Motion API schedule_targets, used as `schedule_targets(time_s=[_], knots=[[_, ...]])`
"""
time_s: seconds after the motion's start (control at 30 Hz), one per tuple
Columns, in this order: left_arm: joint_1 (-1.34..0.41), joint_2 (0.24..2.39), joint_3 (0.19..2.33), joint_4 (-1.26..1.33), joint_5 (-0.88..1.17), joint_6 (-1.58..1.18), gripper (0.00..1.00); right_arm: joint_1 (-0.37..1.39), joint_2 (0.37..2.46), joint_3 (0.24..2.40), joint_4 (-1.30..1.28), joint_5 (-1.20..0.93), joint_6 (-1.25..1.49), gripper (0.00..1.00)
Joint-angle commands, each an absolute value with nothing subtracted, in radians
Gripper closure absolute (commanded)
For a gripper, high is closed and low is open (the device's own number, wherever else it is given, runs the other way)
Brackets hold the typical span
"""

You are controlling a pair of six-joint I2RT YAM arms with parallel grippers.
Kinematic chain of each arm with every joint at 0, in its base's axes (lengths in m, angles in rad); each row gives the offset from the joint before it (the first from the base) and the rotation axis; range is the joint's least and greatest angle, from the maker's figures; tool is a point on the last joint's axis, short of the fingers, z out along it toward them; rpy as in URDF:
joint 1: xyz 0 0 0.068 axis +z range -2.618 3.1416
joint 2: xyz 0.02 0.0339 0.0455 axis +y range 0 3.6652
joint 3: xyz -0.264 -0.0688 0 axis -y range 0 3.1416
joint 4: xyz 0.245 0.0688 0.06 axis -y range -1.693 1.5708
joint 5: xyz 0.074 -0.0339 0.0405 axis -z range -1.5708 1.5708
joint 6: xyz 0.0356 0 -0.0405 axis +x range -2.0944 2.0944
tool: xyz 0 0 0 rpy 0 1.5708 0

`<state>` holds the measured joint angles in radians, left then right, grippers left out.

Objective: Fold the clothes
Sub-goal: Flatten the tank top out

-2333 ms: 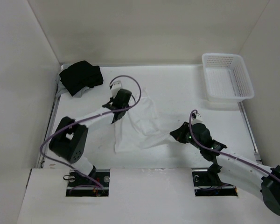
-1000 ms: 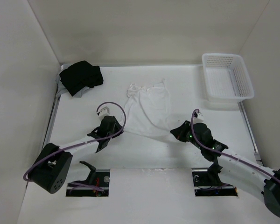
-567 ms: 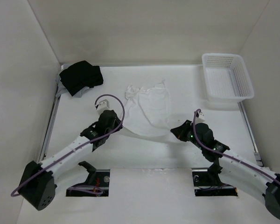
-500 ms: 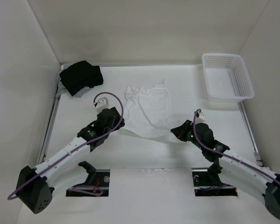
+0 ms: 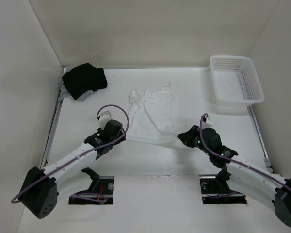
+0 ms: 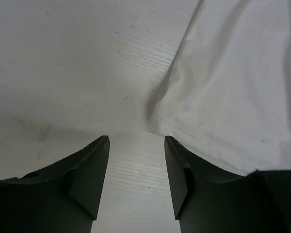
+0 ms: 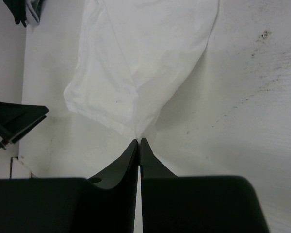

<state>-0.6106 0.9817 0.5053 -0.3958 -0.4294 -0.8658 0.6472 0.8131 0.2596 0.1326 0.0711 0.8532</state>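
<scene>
The clothes (image 5: 153, 114), one thin white wrinkly garment, lie spread on the table's middle. My left gripper (image 5: 120, 136) stands open just off the garment's near left corner. In the left wrist view its jaws (image 6: 136, 138) have only bare table between them, and the clothes (image 6: 233, 97) lie ahead and to the right. My right gripper (image 5: 181, 139) is at the near right corner. The right wrist view shows that gripper (image 7: 138, 140) shut, with a tip of the clothes (image 7: 136, 58) pinched at its fingertips.
A black cloth bundle (image 5: 84, 80) sits in the far left corner. A white basket (image 5: 235, 80) stands at the far right. Walls close in the table on three sides. The left arm's fingers (image 7: 14, 121) show at the left edge of the right wrist view.
My left gripper has opened, let go of the garment's far left part and moved to its near left corner. The garment now lies flatter and more spread out. The right gripper has stayed put, still shut.
</scene>
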Motion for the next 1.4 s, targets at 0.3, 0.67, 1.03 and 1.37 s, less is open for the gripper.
schedule_targets(time_s=[0.3, 0.67, 1.03, 1.37], knots=[[-0.553, 1.227, 0.4, 0.093, -0.279, -0.816, 0.63, 0.645, 0.805, 0.245, 0.17, 0.078, 0.85, 0.94], [-0.608, 1.054, 0.659, -0.559, -0.362, -0.769, 0.95, 0.639, 0.787, 0.233, 0.169, 0.089, 0.851, 0.94], [-0.602, 0.986, 0.623, -0.701, -0.333, -0.837, 0.45, 0.662, 0.792, 0.224, 0.13, 0.101, 0.882, 0.95], [-0.581, 1.078, 0.476, -0.273, -0.265, -0.873, 0.51, 0.671, 0.773, 0.227, 0.13, 0.11, 0.877, 0.94]])
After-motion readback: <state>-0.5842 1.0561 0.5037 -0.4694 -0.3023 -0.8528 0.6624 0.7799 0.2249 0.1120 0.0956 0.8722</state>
